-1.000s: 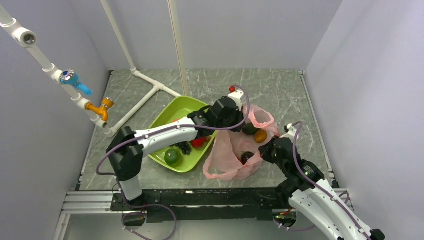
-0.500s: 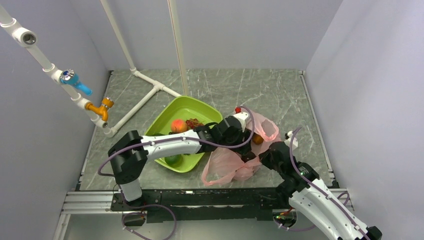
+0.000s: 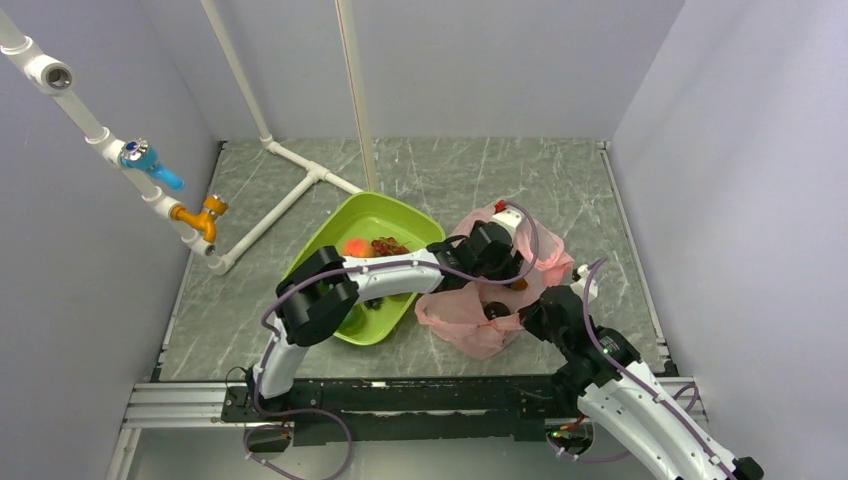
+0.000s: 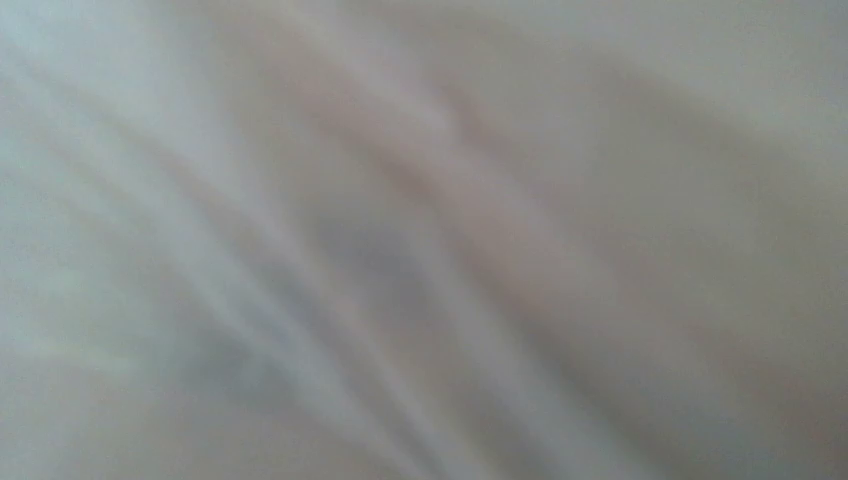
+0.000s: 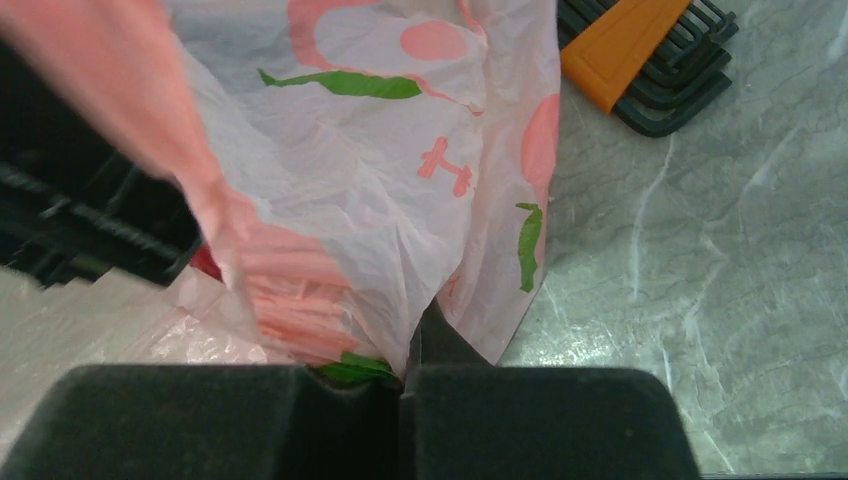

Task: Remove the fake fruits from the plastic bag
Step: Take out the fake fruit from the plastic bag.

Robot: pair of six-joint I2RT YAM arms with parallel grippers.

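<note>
Bag (image 3: 466, 330) mouth faces up.

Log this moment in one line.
left pincer: reaching into plastic bag, jaws hidden | right pincer: shut on bag edge | green tray: peach, red grapes | dark fruit: in bag

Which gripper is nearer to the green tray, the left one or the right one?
Left. The left gripper is over the plastic bag, close beside the green tray. The right gripper pinches the bag's near edge, on the side away from the tray.
</note>
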